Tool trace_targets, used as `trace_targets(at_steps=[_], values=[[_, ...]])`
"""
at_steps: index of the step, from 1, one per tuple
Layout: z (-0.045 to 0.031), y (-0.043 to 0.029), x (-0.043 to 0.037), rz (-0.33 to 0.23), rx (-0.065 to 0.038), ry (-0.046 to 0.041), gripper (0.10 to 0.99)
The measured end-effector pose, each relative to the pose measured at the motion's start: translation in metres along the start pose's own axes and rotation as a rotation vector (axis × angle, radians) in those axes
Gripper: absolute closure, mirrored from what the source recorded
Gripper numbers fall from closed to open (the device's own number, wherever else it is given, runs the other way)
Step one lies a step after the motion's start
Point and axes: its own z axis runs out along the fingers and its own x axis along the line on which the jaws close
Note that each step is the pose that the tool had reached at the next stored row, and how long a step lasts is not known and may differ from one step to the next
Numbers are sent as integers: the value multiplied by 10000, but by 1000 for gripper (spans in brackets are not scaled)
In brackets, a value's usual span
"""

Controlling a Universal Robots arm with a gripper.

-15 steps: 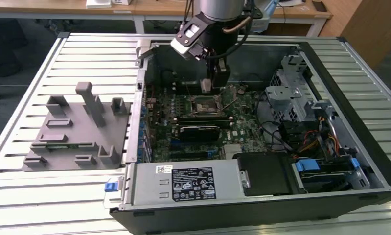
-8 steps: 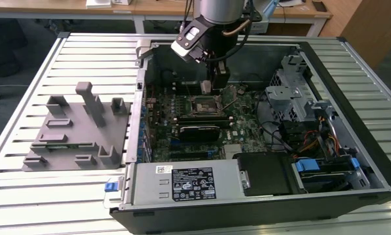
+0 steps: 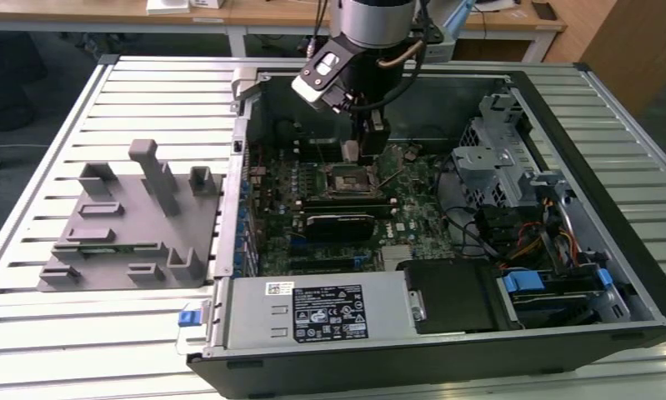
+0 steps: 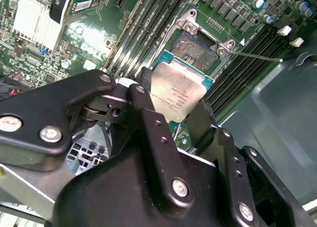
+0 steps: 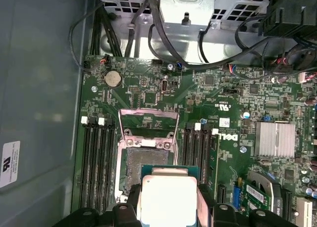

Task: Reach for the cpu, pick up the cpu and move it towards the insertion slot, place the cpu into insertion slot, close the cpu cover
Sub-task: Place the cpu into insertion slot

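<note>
Black fingers (image 4: pixel 148 113) of our gripper (image 4: pixel 176 102) are clenched on the cpu (image 4: pixel 179 90), one on each of two opposite edges, with its silvery top facing both wrist cameras. In the first wrist view we see the gripper (image 5: pixel 168 204) holding the cpu (image 5: pixel 168 196) so that its edge overlaps the near side of the insertion slot (image 5: pixel 147 160); the chip is not seated. The insertion slot (image 4: pixel 197 45) lies bare, its dark contact field exposed. At the slot's far side the cpu cover (image 5: pixel 148 122) stands swung up on its hinge, and its thin wire lever (image 4: pixel 257 56) sticks out to one side. Long black memory slots (image 5: pixel 96 158) flank the socket on the green motherboard (image 5: pixel 228 96), and a ribbed silver heatsink (image 5: pixel 275 138) sits further off. In the exterior view the gripper (image 3: pixel 353 152) hangs inside the open computer case (image 3: pixel 605 117), just over the insertion slot (image 3: pixel 349 179). Grey fixture blocks (image 3: pixel 122 225) stand on the slatted table (image 3: pixel 143 83) at the exterior view's left, right beside the case.
</note>
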Motion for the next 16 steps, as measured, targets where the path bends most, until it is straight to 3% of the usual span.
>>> trace_targets(at_steps=[16], values=[[188,-1,72,-1,0,-6,557]])
